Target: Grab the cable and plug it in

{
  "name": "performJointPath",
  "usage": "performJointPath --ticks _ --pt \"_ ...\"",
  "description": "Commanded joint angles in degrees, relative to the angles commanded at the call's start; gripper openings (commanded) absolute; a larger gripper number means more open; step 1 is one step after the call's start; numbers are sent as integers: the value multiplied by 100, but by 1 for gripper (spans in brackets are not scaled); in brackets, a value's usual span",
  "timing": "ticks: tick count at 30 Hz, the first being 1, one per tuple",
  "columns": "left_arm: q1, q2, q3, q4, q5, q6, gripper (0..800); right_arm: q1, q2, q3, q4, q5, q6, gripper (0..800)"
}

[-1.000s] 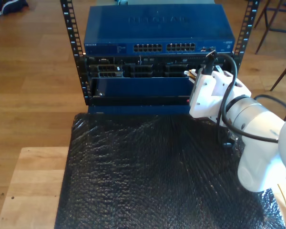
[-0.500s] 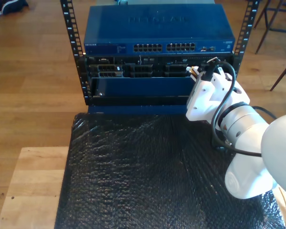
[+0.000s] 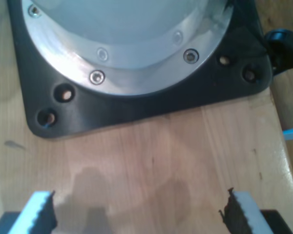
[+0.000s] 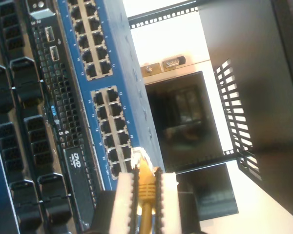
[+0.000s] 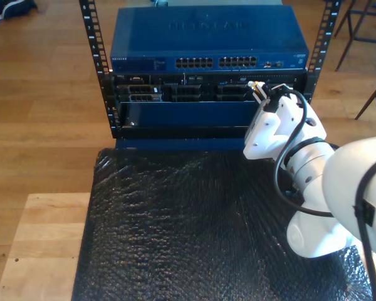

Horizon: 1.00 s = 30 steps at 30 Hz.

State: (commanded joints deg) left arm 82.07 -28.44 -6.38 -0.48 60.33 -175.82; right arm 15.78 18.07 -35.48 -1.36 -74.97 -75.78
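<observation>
My second gripper [image 4: 145, 183] is shut on the pale-yellow cable [image 4: 146, 190]. The cable's clear plug [image 4: 139, 157] sticks out past the fingertips, close to a lower port in the blue switch's port block [image 4: 112, 131]; I cannot tell whether it touches. In the exterior view the same gripper [image 5: 258, 89] holds the cable [image 5: 255, 86] at the rack front, just below the blue switch [image 5: 207, 37], toward the exterior view's right. My first gripper [image 3: 136, 209] is open over bare wood, with nothing between its fingers [image 3: 41, 209].
A black bubble-wrap mat [image 5: 194, 219] covers the table in front of the rack. Black rack posts [image 5: 91, 31] flank the switch. The white arm fills the exterior view's lower right. A black arm base plate [image 3: 146, 112] lies ahead of my first gripper.
The second arm has swung toward the exterior view's left, and its gripper has carried the cable plug slightly up, closer to the switch front. The gripper stays shut on the cable.
</observation>
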Motion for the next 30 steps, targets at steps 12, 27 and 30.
performJointPath --ticks 12,27,30 --pt "0 0 0 0 0 0 800 396 738 -844 985 -26 -695 0" --pt "0 0 0 0 0 0 800 501 1565 -1934 1811 -422 -1398 0" --pt "0 0 0 0 0 0 800 484 1574 -1916 1802 -457 -1442 0"
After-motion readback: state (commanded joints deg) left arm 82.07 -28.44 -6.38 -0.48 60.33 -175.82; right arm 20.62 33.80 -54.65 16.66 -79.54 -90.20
